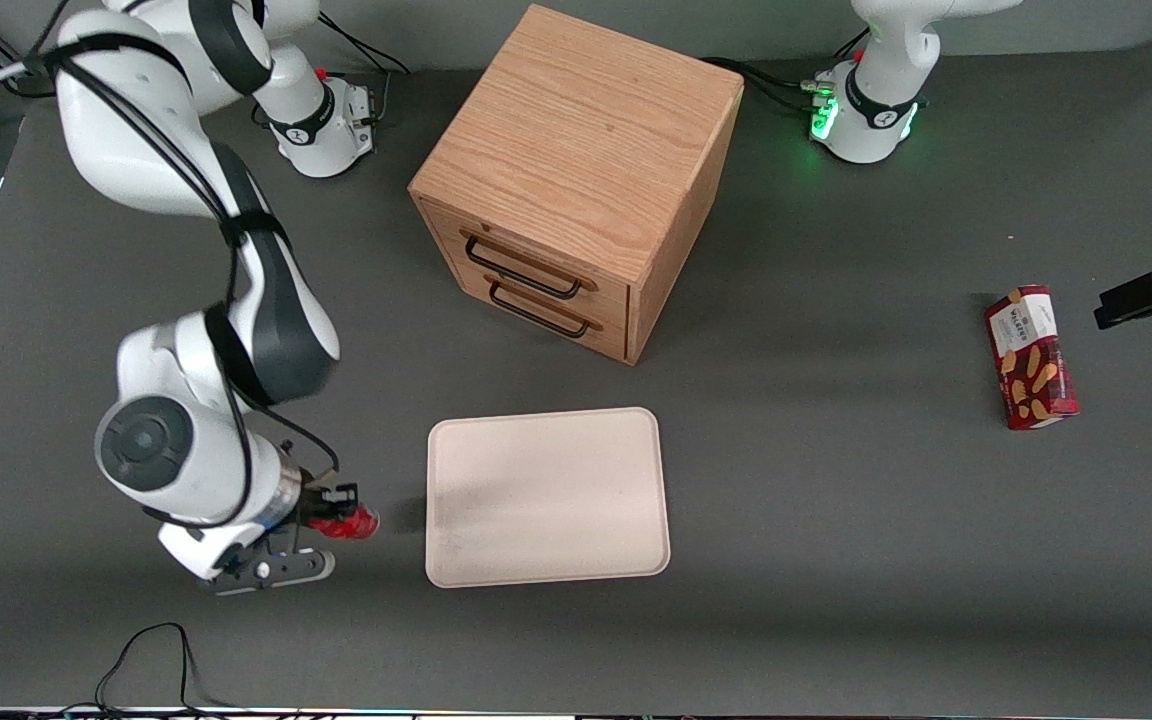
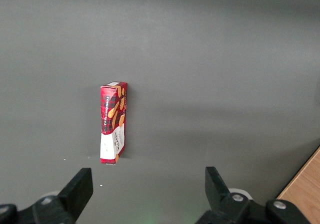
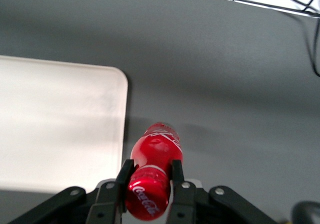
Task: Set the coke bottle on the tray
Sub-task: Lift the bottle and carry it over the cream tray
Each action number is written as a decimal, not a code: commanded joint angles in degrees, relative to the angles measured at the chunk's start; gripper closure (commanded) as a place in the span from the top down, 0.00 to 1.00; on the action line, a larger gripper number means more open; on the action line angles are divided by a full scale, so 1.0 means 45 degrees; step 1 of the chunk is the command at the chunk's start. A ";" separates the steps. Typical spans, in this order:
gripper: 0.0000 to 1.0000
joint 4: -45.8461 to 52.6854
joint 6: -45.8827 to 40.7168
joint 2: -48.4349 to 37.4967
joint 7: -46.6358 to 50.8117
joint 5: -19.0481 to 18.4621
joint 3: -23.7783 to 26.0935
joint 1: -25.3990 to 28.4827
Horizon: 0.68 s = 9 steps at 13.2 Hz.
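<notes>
My right gripper point(image 1: 334, 515) is shut on the coke bottle point(image 1: 348, 522), a small red bottle that sticks out from between the fingers toward the tray. In the right wrist view the two black fingers point(image 3: 176, 171) press on the sides of the coke bottle point(image 3: 154, 171), and my gripper point(image 3: 150, 176) holds it over the grey table just beside the tray's rounded corner. The cream-white tray point(image 1: 546, 496) lies flat near the front camera, beside the gripper; it also shows in the right wrist view point(image 3: 60, 119). Nothing lies on it.
A wooden drawer cabinet point(image 1: 576, 180) with two black handles stands farther from the front camera than the tray. A red biscuit box point(image 1: 1031, 357) lies toward the parked arm's end of the table; it also shows in the left wrist view point(image 2: 113, 121).
</notes>
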 commanded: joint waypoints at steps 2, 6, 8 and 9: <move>0.02 -0.0254 -0.0792 -0.1586 -0.0211 -0.0242 0.0604 -0.0006; 0.03 0.0077 -0.0638 -0.1823 0.0606 -0.0242 0.1775 -0.0006; 0.05 0.0058 0.0140 -0.1668 0.0920 -0.0242 0.2167 0.0014; 0.05 0.0039 0.0492 -0.1474 0.0941 -0.0242 0.2188 0.0033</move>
